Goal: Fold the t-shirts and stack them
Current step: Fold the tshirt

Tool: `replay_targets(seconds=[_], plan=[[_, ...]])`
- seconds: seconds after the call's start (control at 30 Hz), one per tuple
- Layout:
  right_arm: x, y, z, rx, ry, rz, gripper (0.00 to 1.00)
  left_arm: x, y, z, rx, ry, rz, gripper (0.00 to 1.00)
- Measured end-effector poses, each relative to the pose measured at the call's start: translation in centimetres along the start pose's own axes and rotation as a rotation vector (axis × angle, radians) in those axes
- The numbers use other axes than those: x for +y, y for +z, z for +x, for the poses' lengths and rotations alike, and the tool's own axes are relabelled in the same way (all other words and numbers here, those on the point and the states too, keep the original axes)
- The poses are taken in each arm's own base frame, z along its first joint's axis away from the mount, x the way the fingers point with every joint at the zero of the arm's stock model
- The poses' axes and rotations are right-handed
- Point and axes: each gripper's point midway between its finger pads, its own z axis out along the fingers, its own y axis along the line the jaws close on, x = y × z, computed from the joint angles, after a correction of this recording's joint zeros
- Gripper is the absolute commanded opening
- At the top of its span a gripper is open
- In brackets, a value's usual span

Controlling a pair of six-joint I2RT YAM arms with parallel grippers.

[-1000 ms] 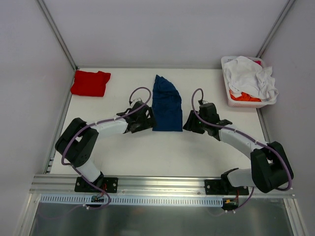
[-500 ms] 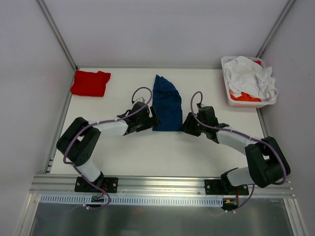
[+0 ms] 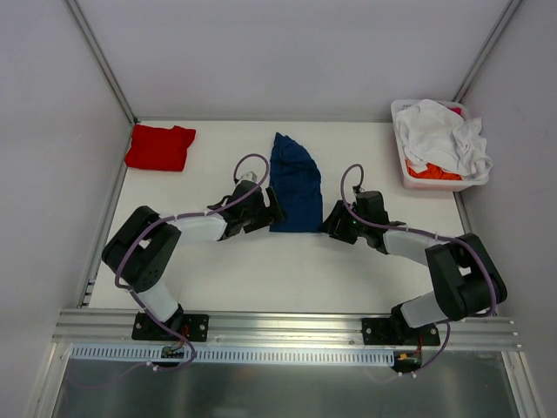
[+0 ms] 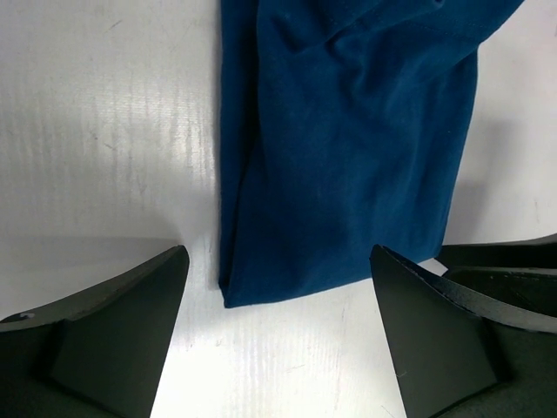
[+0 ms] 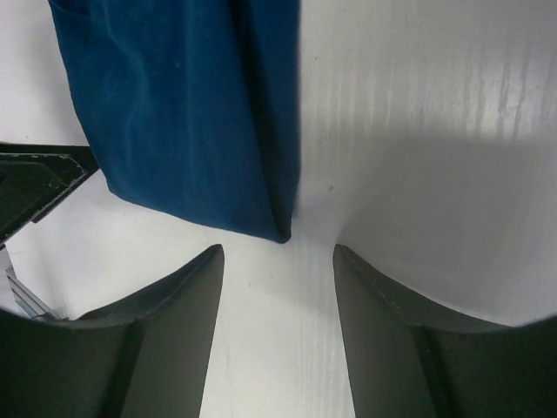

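Observation:
A navy blue t-shirt [image 3: 294, 183] lies folded into a long narrow strip in the middle of the table, print hidden. My left gripper [image 3: 275, 212] stands open at its near left corner, the cloth's corner [image 4: 261, 287] just ahead of the empty fingers. At the near right corner my right gripper [image 3: 331, 223] is open too, with the shirt's corner [image 5: 274, 228] just beyond its fingertips and only bare table between them. A red t-shirt [image 3: 159, 146] sits folded at the far left corner.
A white bin [image 3: 416, 180] at the far right holds crumpled white [image 3: 439, 135] and orange [image 3: 432, 171] shirts. Grey walls with metal posts close in the table on three sides. The arms' bases stand on the rail at the near edge.
At the shirt's near corners, the left gripper shifted slightly inward and the right one came down a little. The right jaws opened wider. The navy shirt has not moved.

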Motion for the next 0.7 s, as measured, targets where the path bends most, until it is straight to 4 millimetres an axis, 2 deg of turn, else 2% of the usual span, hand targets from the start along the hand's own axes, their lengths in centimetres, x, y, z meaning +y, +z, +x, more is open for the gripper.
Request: replay_targets(seconds=[0.23, 0.43, 0.6, 0.7], plan=[[0.6, 1.0, -0.9, -0.015, 0.021, -0.061, 0.56, -0.7, 0.5, 0.0, 0.001, -0.014, 0.038, 0.84], [1.2, 1.9, -1.2, -0.012, 0.025, -0.098, 0.50, -0.7, 0.7, 0.2, -0.001, -0.027, 0.050, 0.72], [1.3, 2.4, -1.2, -0.005, 0.031, -0.111, 0.40, -0.2, 0.7, 0.4, -0.003, -0.039, 0.047, 0.56], [1.3, 2.7, -1.2, -0.001, 0.039, -0.119, 0.39, 0.2, 0.7, 0.7, 0.004, -0.050, 0.042, 0.52]])
